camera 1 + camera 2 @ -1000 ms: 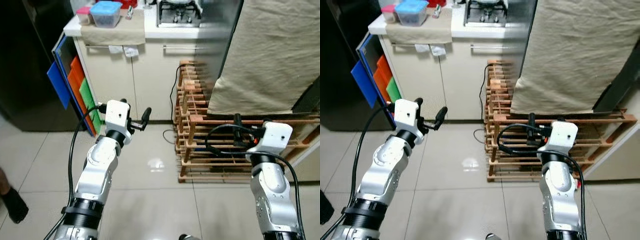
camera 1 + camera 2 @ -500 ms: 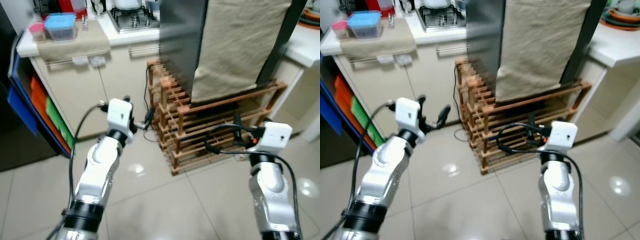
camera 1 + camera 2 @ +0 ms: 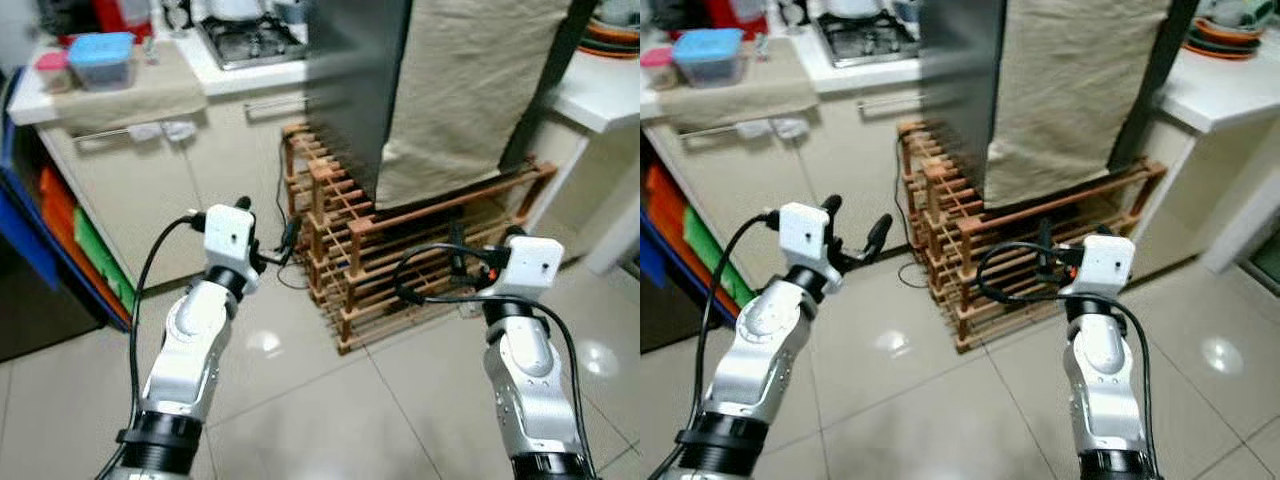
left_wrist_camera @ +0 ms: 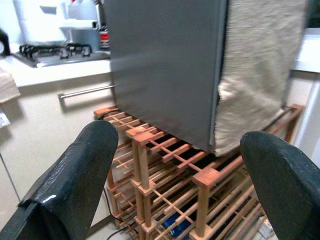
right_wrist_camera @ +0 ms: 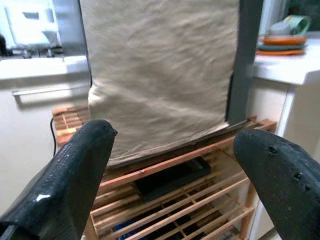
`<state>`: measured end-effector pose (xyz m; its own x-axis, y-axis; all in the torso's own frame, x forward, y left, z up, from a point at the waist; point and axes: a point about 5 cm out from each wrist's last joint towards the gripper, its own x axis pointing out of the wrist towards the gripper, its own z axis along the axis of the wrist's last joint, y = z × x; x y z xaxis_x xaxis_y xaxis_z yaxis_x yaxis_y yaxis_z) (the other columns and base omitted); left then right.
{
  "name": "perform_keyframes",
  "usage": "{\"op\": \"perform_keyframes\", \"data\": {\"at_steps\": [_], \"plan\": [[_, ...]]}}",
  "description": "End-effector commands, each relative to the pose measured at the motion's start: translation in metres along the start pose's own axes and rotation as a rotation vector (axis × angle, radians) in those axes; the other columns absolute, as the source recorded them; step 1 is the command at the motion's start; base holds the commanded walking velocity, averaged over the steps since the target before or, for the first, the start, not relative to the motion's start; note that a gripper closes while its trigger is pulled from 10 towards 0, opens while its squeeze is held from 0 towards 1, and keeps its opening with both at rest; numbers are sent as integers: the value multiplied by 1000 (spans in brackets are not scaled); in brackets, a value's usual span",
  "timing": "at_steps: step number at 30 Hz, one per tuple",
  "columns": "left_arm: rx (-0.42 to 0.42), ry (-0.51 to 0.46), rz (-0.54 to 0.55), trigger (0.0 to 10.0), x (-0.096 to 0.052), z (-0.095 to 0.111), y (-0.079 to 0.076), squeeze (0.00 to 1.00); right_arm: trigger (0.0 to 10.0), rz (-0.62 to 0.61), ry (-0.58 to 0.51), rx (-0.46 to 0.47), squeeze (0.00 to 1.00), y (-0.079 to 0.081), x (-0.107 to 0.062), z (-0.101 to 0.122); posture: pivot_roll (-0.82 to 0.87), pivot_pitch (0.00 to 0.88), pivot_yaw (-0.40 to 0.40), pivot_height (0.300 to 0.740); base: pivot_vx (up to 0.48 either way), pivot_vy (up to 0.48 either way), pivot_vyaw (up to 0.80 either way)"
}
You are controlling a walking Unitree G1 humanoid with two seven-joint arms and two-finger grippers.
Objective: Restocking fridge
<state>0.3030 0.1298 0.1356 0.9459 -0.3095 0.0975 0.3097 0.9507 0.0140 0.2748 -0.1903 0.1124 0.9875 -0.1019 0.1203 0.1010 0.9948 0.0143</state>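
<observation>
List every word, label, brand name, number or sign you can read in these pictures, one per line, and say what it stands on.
No text can be read in any view.
White tags hanging at the cabinet rail: too small and blurred to read.
Red-labelled bottle on the counter beside the stove: print too blurred to read.
Blue-lidded container, cloth-draped fridge, wooden rack: no lettering visible.

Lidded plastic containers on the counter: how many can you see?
2. A blue-lidded container sits on the cloth at the counter's left end; a smaller pink-lidded container stands just left of it. Others may be hidden.
</observation>
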Motion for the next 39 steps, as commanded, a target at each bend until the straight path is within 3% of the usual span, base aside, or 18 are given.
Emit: {"op": "perform_keyframes", "data": {"at_steps": [1,9,16,21,33,39], "plan": [[-40,4,60,10000,-2,1,12,0,10000,-6,-32,44,0,2,-1,6,-78,0,38,740,458,0,0],[-160,19,109,10000,-2,0,17,0,10000,-25,-13,63,0,-2,-6,4,-85,0,32,740,458,0,0],[-107,10,46,10000,0,4,10,0,10000,-8,-2,54,0,1,-3,4,-82,0,26,740,316,0,-457],[10,55,31,10000,3,-2,8,0,10000,1,-3,58,0,1,-1,5,-82,0,24,740,0,0,-160],[9,58,33,10000,6,-2,9,0,10000,-1,1,59,0,1,-1,4,-87,0,22,740,0,0,-800],[59,39,4,10000,7,1,9,0,10000,1,-2,53,0,0,-1,4,-93,0,24,740,0,316,-800]]}}
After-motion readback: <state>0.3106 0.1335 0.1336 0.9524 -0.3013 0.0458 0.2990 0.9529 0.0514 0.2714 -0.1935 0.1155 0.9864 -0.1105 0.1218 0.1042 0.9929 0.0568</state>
